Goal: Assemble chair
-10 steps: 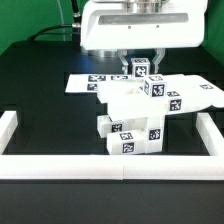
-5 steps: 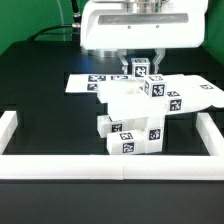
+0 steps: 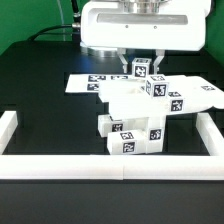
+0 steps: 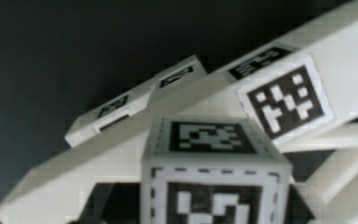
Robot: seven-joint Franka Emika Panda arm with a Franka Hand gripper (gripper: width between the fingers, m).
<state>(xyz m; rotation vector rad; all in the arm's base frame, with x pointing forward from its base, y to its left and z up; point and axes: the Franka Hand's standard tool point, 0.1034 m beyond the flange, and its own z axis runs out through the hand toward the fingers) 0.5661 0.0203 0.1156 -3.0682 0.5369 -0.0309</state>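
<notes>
My gripper (image 3: 141, 66) with fingers spread either side of a small tagged post (image 3: 141, 70), contact with it unclear, the post standing atop the part-built chair (image 3: 135, 118) on the black table (image 3: 40, 110), marker board (image 3: 85, 84) behind, white border rails (image 3: 100, 166) around

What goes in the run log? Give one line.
gripper: at small post, grip unclear | chair: partly assembled, lying down | marker board: behind
</notes>
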